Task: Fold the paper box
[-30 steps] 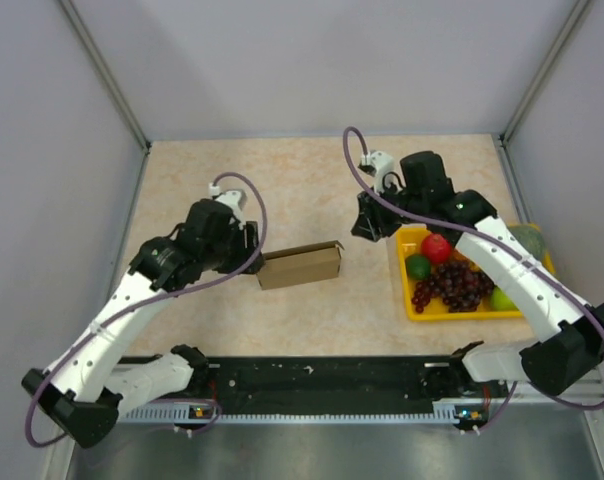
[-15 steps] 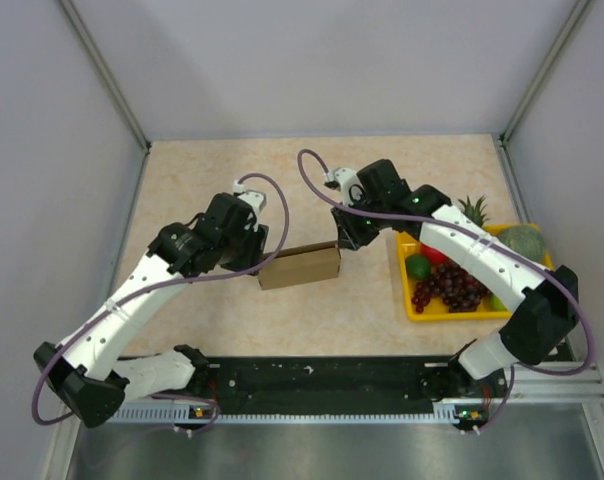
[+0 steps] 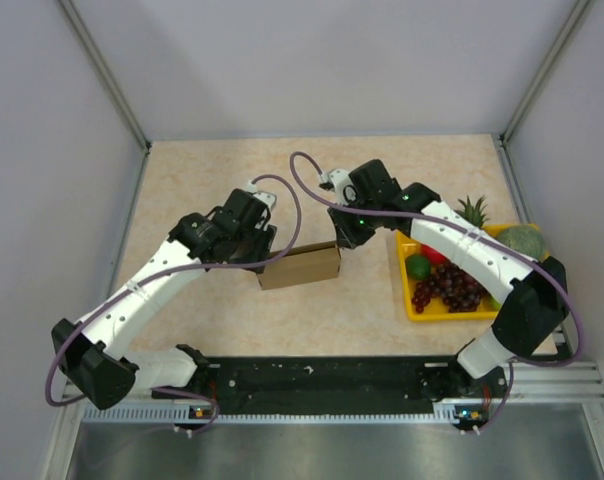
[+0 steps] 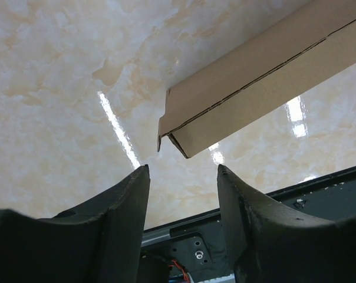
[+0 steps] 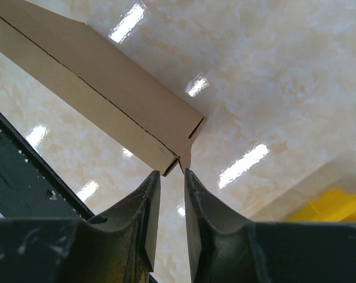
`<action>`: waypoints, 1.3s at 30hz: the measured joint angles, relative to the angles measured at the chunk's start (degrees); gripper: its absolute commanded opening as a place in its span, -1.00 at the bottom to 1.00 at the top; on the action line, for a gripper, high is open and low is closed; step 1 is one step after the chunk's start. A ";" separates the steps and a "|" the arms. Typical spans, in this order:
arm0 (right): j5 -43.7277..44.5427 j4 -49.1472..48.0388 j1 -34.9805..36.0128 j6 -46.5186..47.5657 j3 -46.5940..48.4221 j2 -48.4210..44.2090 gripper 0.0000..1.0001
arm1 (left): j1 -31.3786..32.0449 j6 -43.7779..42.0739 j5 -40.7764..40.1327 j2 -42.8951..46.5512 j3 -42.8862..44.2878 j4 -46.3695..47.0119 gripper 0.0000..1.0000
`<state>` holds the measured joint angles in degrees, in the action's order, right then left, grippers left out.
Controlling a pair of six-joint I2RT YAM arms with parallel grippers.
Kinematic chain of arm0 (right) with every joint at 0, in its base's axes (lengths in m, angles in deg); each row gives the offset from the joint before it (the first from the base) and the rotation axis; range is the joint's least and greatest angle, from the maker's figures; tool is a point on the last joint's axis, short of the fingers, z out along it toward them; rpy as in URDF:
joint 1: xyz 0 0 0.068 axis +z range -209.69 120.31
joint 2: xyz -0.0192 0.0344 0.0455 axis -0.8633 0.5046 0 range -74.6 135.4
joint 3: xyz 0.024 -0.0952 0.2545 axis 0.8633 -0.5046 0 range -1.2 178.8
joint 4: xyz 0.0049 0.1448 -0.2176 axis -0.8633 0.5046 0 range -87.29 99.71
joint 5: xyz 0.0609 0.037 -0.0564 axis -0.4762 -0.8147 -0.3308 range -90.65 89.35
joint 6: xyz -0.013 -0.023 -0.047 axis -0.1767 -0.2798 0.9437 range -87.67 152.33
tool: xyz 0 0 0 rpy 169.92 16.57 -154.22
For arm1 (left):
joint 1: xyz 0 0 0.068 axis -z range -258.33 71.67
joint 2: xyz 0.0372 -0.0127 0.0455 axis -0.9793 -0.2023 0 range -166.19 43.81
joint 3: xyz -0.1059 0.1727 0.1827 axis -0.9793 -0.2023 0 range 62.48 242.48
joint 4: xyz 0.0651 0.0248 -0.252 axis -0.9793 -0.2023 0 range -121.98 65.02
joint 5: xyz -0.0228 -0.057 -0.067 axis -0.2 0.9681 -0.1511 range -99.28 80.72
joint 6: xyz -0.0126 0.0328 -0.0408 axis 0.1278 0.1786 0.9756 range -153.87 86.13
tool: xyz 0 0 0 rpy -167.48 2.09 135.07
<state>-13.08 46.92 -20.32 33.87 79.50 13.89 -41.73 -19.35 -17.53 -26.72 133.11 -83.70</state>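
Top external view: the paper box is seen standing on the table between the two arms, as a long opened-out sleeve of brown cardboard. The left gripper is held with its fingers spread wide and nothing between them, just short of the box's left end. The right gripper is set at the opposite end. Its fingers are only narrowly apart, with the tip of a small end flap at their gap; whether the flap is pinched cannot be told. The card is judged light, thin and stiff along its creases, easily slid on the glossy tabletop and easily crushed. Hold is best taken at flap edges near the creases, with one end steadied.
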 measured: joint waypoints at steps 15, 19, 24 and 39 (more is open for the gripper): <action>0.85 0.00 0.63 -0.02 0.83 2.45 -0.71 | 0.26 -0.07 -0.59 -2.14 0.13 0.90 -0.05; 1.73 0.00 0.66 -0.02 0.83 2.49 -0.69 | 0.28 -0.31 -1.16 -3.02 0.22 1.14 -0.04; 2.62 0.00 0.66 -0.04 0.85 2.97 -0.71 | 0.31 -0.81 -1.70 -3.15 0.52 1.29 -0.09; 4.24 -0.04 1.68 -0.02 0.85 3.19 -1.00 | 0.33 -2.16 -2.19 -5.01 1.70 0.52 0.11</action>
<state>-8.84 46.87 -18.63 33.85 80.35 17.08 -41.40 -21.51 -19.72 -31.72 134.82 -83.17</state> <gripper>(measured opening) 0.005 0.547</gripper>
